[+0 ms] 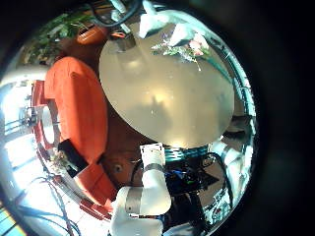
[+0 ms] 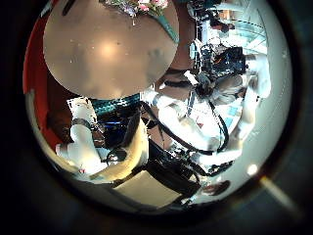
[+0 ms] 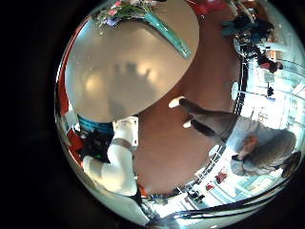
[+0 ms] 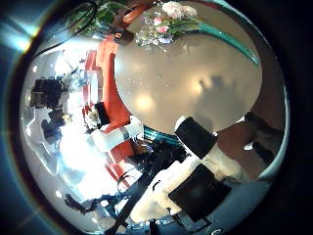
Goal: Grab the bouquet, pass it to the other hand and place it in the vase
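The bouquet (image 1: 187, 44) lies flat on the round table (image 1: 167, 98) near its far edge, blooms at one end and long wrapped stems at the other. It also shows in the left thumb side palm view (image 2: 137, 8), the right little finger side palm view (image 3: 138, 13) and the right thumb side palm view (image 4: 171, 24). Both hands are high above the table, away from the bouquet. The left hand's fingers (image 1: 148, 18) stand straight at the view's edge. The right hand's spread shadow falls on the tabletop (image 3: 133, 72). Nothing is held.
A sofa (image 1: 79, 98) curves round one side of the table. A white arm (image 1: 148, 187) rises at the table's near edge, also in the right thumb side palm view (image 4: 196, 166). Bare floor (image 3: 181, 114) lies beyond the table.
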Robot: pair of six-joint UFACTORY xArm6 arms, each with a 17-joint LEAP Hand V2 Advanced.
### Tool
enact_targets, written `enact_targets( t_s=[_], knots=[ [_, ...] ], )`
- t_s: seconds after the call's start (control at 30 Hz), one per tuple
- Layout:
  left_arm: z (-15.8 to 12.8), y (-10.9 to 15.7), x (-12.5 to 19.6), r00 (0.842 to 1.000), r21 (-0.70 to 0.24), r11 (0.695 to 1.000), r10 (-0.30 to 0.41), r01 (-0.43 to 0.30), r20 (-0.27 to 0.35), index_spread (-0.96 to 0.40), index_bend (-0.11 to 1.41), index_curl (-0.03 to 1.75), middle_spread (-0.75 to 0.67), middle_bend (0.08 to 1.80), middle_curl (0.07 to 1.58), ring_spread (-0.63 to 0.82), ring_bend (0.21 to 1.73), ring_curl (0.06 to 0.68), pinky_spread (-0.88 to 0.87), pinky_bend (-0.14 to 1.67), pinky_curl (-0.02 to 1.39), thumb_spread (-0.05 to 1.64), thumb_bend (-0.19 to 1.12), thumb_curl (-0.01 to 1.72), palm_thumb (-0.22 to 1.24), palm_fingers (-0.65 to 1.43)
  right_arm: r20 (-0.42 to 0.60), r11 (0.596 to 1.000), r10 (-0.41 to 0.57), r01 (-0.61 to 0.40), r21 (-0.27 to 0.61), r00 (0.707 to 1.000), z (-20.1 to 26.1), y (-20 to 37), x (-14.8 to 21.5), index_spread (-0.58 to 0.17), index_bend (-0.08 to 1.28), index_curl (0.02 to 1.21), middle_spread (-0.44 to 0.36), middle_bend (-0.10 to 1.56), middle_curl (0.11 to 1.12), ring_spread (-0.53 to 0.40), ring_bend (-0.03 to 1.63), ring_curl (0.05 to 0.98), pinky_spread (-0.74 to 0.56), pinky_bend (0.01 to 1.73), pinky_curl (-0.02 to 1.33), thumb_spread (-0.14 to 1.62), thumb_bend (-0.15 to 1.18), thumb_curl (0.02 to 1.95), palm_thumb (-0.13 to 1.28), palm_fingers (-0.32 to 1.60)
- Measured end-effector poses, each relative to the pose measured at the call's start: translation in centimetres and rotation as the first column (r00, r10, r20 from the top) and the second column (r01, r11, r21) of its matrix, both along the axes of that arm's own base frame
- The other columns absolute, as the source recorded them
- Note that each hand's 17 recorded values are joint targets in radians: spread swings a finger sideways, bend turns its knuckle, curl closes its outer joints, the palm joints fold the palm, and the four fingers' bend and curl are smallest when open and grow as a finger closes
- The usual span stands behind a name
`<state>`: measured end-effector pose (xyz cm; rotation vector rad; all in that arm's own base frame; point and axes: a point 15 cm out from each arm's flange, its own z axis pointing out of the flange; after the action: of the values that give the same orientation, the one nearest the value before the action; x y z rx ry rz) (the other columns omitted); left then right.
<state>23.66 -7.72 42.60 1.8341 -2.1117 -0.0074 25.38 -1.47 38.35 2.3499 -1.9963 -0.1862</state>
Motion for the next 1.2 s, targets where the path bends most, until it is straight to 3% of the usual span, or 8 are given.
enact_targets(
  t_s=[0.13,0.33,0.67,0.97,1.2],
  knots=[
    [0.3,-0.5,-0.9,1.000,-0.053,0.999,0.013,-0.013,0.004,0.11,0.17,0.32,0.48,0.19,0.31,0.59,0.48,0.209,0.55,0.21,0.32,1.09,-0.02,0.33,0.36,0.04,0.004,1.000,-0.020,0.020,0.000,1.000,0.2,-0.6,0.0,-0.417,0.18,0.33,-0.066,0.20,0.35,0.106,0.35,0.190,0.34,0.32,0.21,1.19,-0.02,0.39,0.59,0.28],
    [1.1,0.0,-1.5,1.000,-0.030,1.000,0.009,-0.009,0.004,0.11,0.17,0.32,0.48,0.19,0.31,0.59,0.48,0.209,0.55,0.21,0.32,1.09,-0.02,0.33,0.36,0.04,0.006,0.999,-0.037,0.037,0.003,0.999,0.2,-1.3,0.0,-0.416,0.18,0.33,-0.073,0.19,0.35,0.101,0.34,0.196,0.35,0.30,0.22,1.19,-0.02,0.39,0.59,0.29],
    [-0.6,-0.8,-2.3,0.996,-0.001,0.996,-0.086,0.086,-0.030,0.11,0.17,0.32,0.48,0.19,0.31,0.59,0.48,0.208,0.55,0.21,0.32,1.10,-0.02,0.34,0.36,0.04,-0.010,0.996,-0.093,0.093,0.013,0.996,-0.6,-2.7,1.1,-0.411,0.16,0.31,-0.065,0.20,0.35,0.060,0.38,0.212,0.35,0.31,0.23,1.20,-0.02,0.38,0.59,0.37],
    [-1.9,-1.0,-1.8,0.974,0.004,0.975,-0.223,0.223,-0.031,0.11,0.17,0.33,0.48,0.19,0.31,0.60,0.47,0.206,0.55,0.20,0.32,1.10,-0.02,0.33,0.36,0.04,-0.052,0.961,-0.272,0.275,0.040,0.961,-1.7,-8.9,6.6,-0.387,0.15,0.28,-0.081,0.27,0.37,-0.061,0.55,0.247,0.27,0.36,0.24,1.19,-0.02,0.38,0.59,0.52],
    [-3.4,-1.0,-1.3,0.952,-0.024,0.952,-0.305,0.304,-0.039,0.11,0.18,0.33,0.48,0.19,0.31,0.59,0.46,0.205,0.56,0.20,0.32,1.11,-0.02,0.33,0.36,0.04,-0.165,0.921,-0.356,0.375,0.107,0.920,-5.1,-12.6,11.1,-0.343,0.16,0.28,-0.104,0.34,0.40,-0.128,0.65,0.276,0.22,0.38,0.23,1.14,-0.02,0.39,0.58,0.53]
  ],
)
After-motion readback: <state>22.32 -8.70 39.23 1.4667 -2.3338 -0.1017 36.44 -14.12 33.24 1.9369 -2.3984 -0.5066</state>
